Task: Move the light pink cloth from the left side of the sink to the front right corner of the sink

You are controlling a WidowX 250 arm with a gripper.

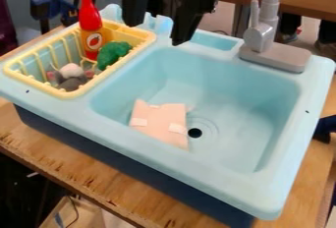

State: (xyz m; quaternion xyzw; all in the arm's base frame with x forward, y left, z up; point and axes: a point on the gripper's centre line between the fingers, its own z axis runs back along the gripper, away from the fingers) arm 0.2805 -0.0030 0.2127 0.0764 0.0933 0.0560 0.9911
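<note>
One light-blue plastic sink [263,187] sits on the wooden surface [98,180], a brown table [305,0] behind; a flat pink cloth-like piece [159,119] lies inside, mid-frame. Top centre, the black pincer [156,33] gapes wide, empty.

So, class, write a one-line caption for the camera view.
Open gripper above a blue toy sink with a pink item inside, red bottle in yellow rack.

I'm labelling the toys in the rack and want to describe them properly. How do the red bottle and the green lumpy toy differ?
The red bottle is tall and slim with a narrow neck, while the green lumpy toy is short and rounded. The bottle stands well above the rack's rim; the green toy sits low beside it. The bottle carries a picture label; the green toy shows none. Both are in the yellow rack.
</note>
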